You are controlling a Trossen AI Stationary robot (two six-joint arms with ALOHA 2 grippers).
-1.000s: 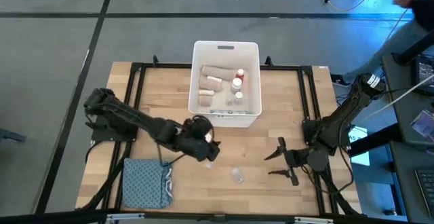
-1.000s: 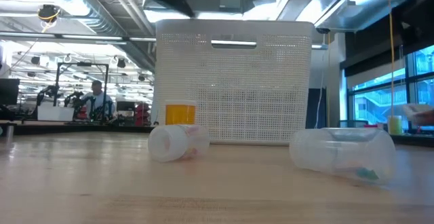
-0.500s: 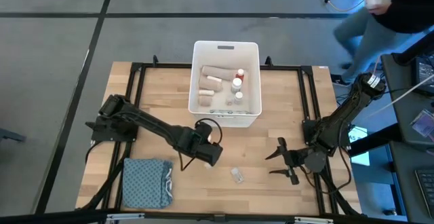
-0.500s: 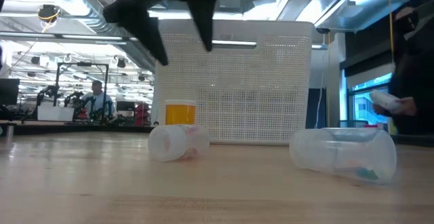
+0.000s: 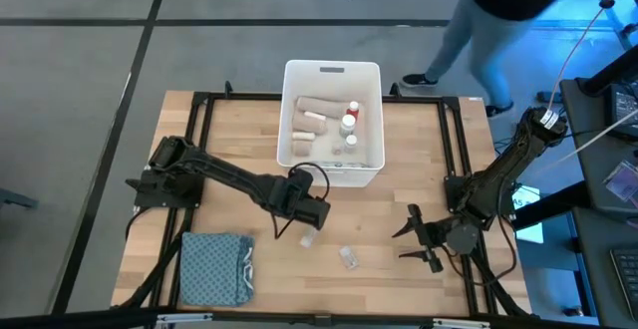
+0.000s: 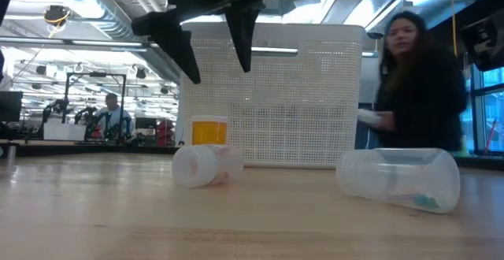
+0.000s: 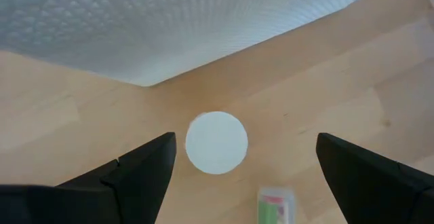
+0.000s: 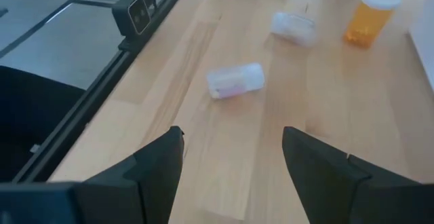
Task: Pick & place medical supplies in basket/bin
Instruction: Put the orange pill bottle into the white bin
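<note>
An orange pill bottle [image 6: 209, 131] with a white cap [image 7: 216, 142] stands upright on the table just in front of the white bin [image 5: 331, 70]. My left gripper [image 7: 245, 144] hangs open above it, one finger on either side of the cap and clear of it; it also shows in the low view [image 6: 211, 43]. Two clear vials lie on their sides nearby, one [image 5: 307, 239] close to the bottle, one [image 5: 349, 257] farther toward the near edge. The bin holds beige rolls and small bottles. My right gripper [image 8: 232, 136] waits open at the near right [image 5: 411, 237].
A folded blue-grey cloth [image 5: 214, 269] lies at the near left corner. A black frame [image 5: 199, 120] runs around the tabletop. A person [image 5: 498, 15] walks past beyond the far right corner. Bare wood lies between the vials and my right gripper.
My left gripper has come down over the orange bottle and has tipped and rolled, so its fingers now point more steeply down; it has stayed open. The person has walked along the far side toward the table's left.
</note>
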